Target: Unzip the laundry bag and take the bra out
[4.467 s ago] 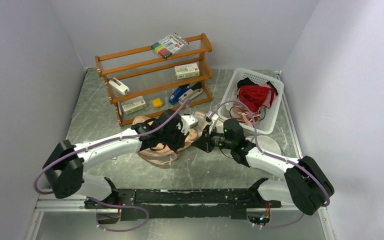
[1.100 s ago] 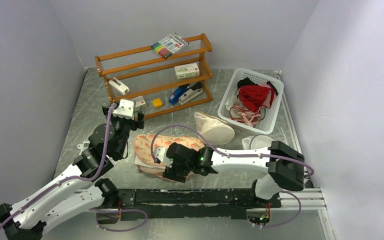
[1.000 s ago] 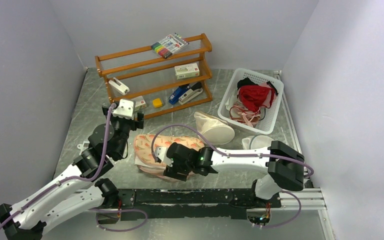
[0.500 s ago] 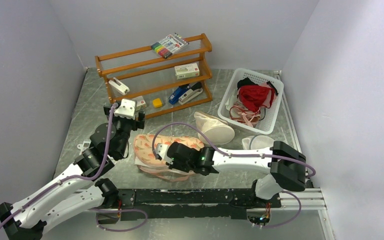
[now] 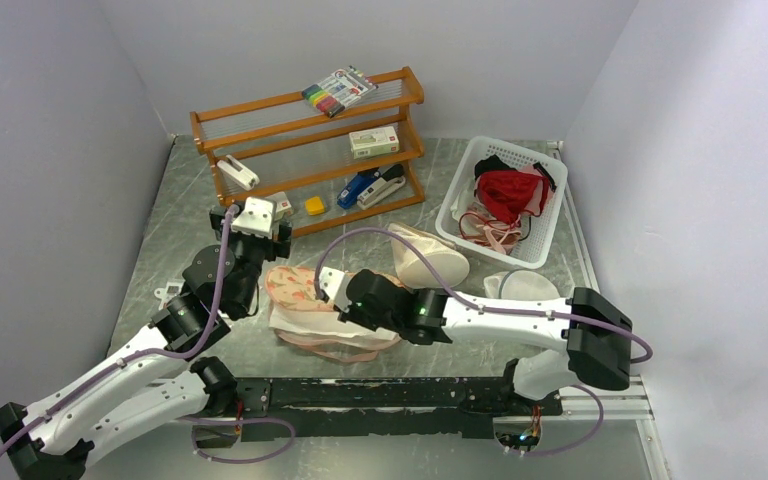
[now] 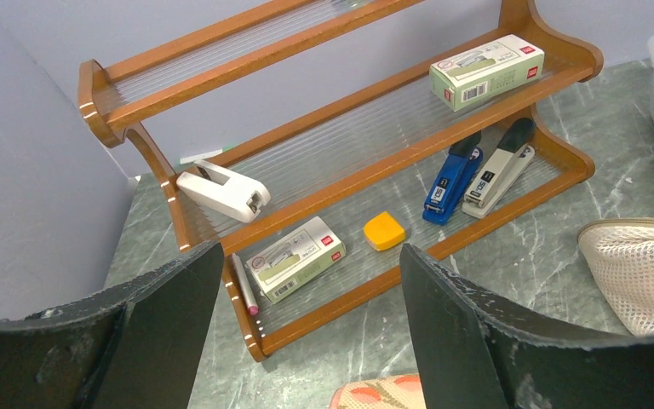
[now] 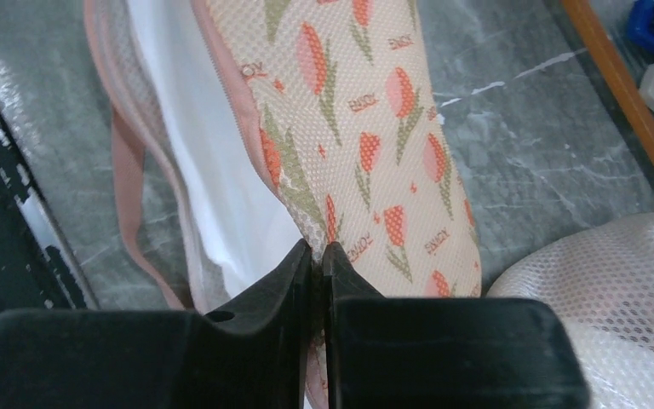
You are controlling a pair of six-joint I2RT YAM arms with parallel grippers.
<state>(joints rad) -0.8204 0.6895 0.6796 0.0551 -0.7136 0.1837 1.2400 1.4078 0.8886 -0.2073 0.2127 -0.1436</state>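
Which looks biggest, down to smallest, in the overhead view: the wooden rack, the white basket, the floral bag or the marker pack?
1. wooden rack
2. white basket
3. floral bag, partly hidden, so its place against the basket is unsure
4. marker pack, clearly the smallest

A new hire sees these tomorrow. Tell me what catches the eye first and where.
The right gripper pinches the edge of the floral laundry bag at mid-table, with the white bra showing in its opening. Behind stands a wooden rack of staplers; at far right, a white basket holds a red garment.
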